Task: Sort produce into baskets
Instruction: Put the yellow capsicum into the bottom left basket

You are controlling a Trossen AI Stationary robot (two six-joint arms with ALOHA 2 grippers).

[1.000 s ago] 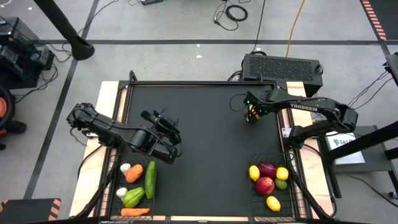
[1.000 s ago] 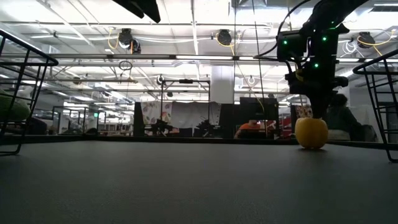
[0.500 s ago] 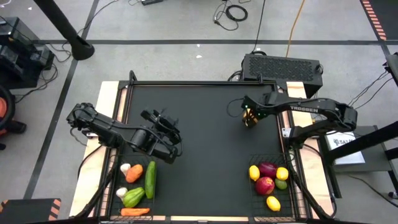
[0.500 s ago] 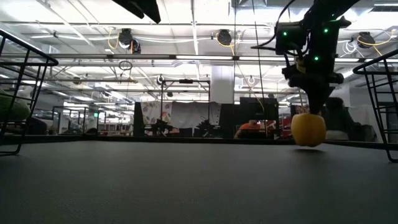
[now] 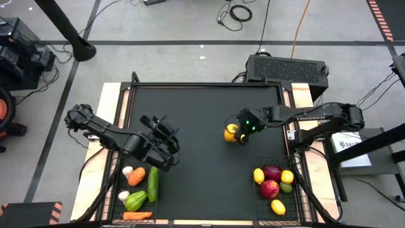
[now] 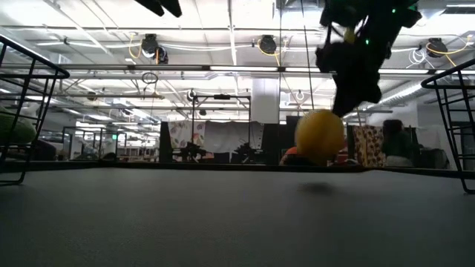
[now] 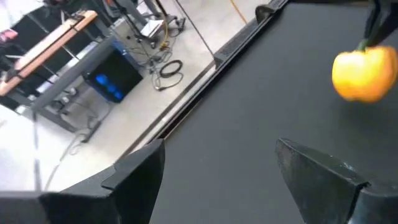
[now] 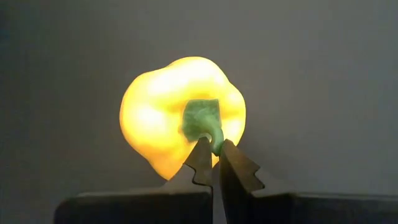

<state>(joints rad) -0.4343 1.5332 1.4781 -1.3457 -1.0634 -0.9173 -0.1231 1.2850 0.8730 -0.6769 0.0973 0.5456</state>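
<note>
**Yellow pepper hangs by its stem alone**

The black surface (image 5: 202,152) carries two wire baskets at its near edge: the left basket (image 5: 118,190) with a carrot, a cucumber, garlic and a green pepper, and the right basket (image 5: 260,199) with lemons and red fruit. Between them and farther in, the right arm reaches out over the middle of the surface, its right claw (image 5: 239,135) pointing down and nipped narrow on the green stem (image 8: 202,121) of the yellow pepper (image 5: 231,133). The low view shows the pepper (image 6: 320,136) clear of the surface, a shadow under it.

The main risk, as I judge it, is the grip: only the fingertips (image 8: 200,163) pinch a thin stem, so the heavy body can swing and twist free during travel, then drop and roll. A second risk is sorting: the right basket is nearer, yet the vegetables lie in the left one.

The left arm bends high above the surface, farther in than the left basket, its left claw (image 5: 166,147) spread wide and empty.
</note>
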